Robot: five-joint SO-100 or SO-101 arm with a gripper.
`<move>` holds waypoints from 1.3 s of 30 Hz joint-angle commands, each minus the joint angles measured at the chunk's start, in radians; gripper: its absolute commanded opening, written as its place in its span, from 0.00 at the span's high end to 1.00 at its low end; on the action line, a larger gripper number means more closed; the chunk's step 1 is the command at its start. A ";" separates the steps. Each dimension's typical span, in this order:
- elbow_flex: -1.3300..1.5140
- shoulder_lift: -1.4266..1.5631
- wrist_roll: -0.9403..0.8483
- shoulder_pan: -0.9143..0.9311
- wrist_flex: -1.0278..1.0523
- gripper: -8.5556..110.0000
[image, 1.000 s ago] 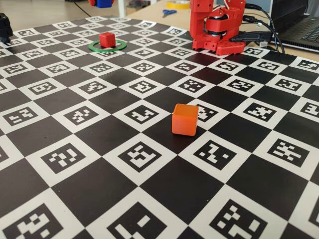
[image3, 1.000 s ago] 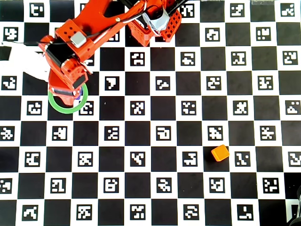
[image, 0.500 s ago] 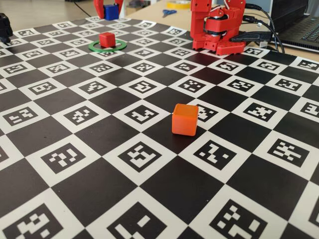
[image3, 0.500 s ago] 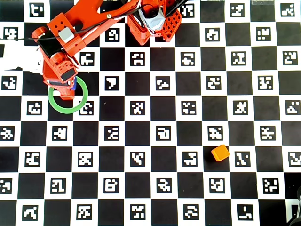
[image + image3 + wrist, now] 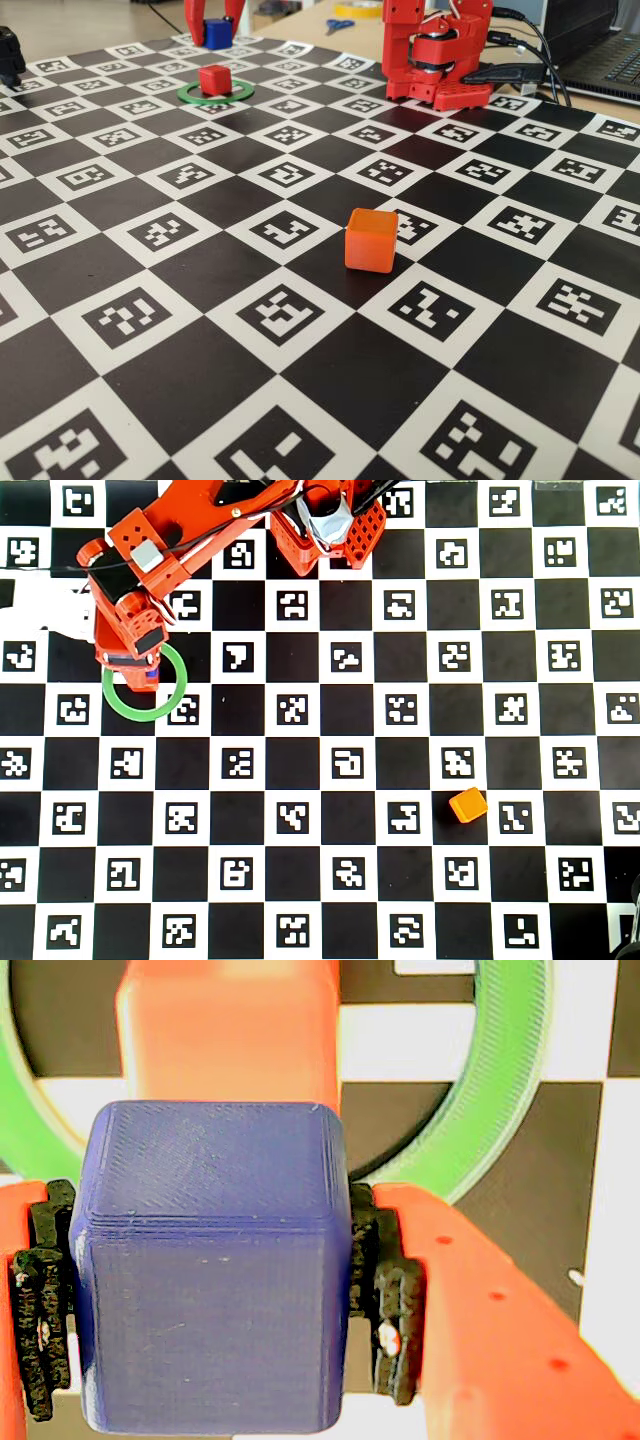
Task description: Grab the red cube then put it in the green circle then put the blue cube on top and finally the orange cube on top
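Two pads [image 5: 385, 1300] of my end effector [image 5: 212, 1305] pinch the blue cube [image 5: 210, 1270]. The fixed and wrist views show the red cube [image 5: 214, 79] inside the green circle [image 5: 190, 95].

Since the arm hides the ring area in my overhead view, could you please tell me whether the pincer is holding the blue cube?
Observer: Yes. In the wrist view the pincer grips the blue cube, with a black pad pressed on each side.
Operator: Thank you. Is the red cube inside the green circle?
Observer: Yes, the fixed view shows it sitting on the board within the ring.
Operator: Is the blue one resting on it?
Observer: No. In the fixed view a gap of board shows between the two cubes.
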 commanded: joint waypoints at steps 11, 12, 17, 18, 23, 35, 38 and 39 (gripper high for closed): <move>0.060 0.067 -0.031 0.009 -0.098 0.86; 0.066 0.067 -0.034 0.009 -0.106 0.86; 0.081 0.063 -0.043 0.017 -0.126 0.86; 0.084 0.063 -0.046 0.018 -0.130 0.86; 0.097 0.061 -0.055 0.023 -0.147 0.86; 0.137 0.061 -0.067 0.025 -0.195 0.86; 0.144 0.061 -0.067 0.026 -0.207 0.86; 0.146 0.061 -0.067 0.026 -0.207 0.86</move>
